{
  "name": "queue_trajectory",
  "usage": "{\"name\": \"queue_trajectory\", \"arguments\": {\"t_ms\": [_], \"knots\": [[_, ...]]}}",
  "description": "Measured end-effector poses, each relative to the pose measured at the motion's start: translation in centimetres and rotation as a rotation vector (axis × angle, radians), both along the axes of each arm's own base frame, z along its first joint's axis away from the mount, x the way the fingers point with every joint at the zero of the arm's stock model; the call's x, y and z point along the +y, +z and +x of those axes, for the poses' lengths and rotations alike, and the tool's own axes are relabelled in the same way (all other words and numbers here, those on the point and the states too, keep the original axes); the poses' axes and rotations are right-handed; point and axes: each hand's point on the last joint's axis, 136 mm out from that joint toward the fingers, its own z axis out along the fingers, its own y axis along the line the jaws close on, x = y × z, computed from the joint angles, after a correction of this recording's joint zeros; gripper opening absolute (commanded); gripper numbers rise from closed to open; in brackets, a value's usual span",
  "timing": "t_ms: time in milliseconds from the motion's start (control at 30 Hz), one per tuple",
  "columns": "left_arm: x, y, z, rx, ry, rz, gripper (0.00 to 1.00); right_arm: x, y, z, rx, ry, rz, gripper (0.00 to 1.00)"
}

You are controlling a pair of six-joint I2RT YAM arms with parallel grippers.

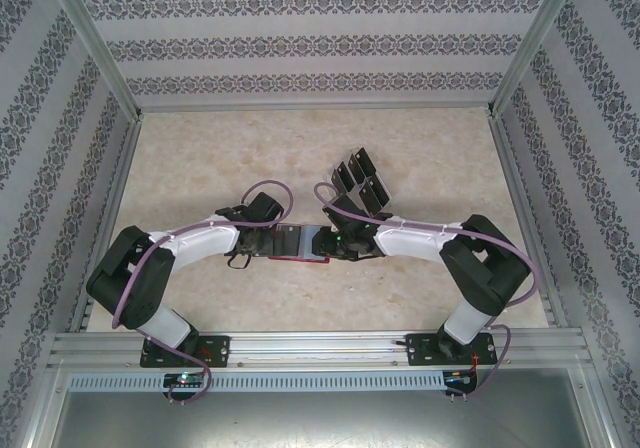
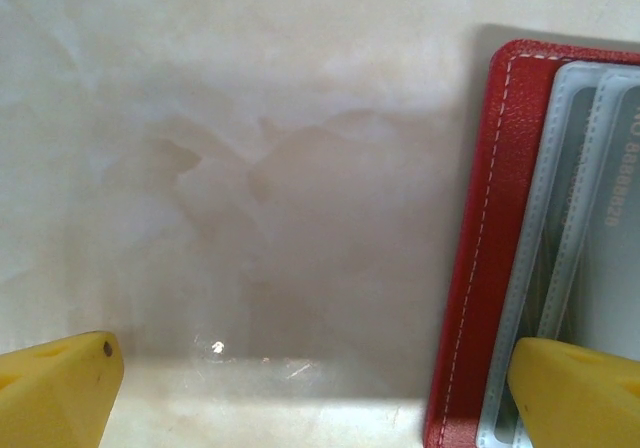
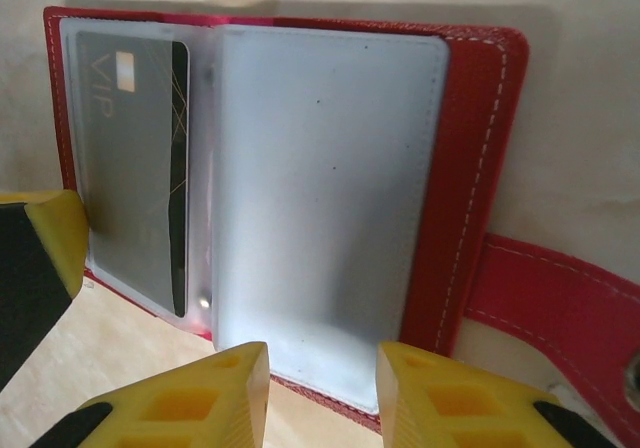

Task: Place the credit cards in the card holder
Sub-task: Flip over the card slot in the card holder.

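In the top view, the card holder (image 1: 300, 240) is seen lying open on the table (image 1: 200, 158), between the left gripper (image 1: 264, 240) and the right gripper (image 1: 338, 240), which are set close to its two sides. Several credit cards (image 1: 358, 180) are seen standing in tiers just behind the right arm, apart from the holder. In the left wrist view, the left gripper (image 2: 315, 393) is shown spread wide with nothing held. One fingertip is over bare table and the other over the holder's red edge (image 2: 480, 268), though contact cannot be told. Printed digits are made out through the grey pockets (image 2: 590, 208). In the right wrist view, a black card marked VIP (image 3: 130, 168) is seen seated in the left pocket, while the middle pocket (image 3: 320, 188) looks empty and the snap tab (image 3: 560, 308) is laid out to the right. The right gripper (image 3: 322, 398) is placed at the holder's near edge, its fingers parted by a small gap with nothing clamped between them. The task is judged to be barely begun: at least one card is stowed, and the standing cards are yet to be carried over and slid in
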Motion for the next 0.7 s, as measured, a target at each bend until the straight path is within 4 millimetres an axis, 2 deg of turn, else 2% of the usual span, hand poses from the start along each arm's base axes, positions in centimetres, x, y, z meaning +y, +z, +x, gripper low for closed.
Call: {"name": "queue_trajectory", "arguments": {"t_ms": [267,700], "knots": [[-0.3,0.0,0.1,-0.004,-0.003,-0.015,1.00,0.7,-0.8,0.1,0.015,0.010,-0.014,0.36],[-0.4,-0.2,0.1,-0.009,-0.005,-0.026,1.00,2.9,-0.5,1.0,0.002,0.019,0.051,0.40]]}}
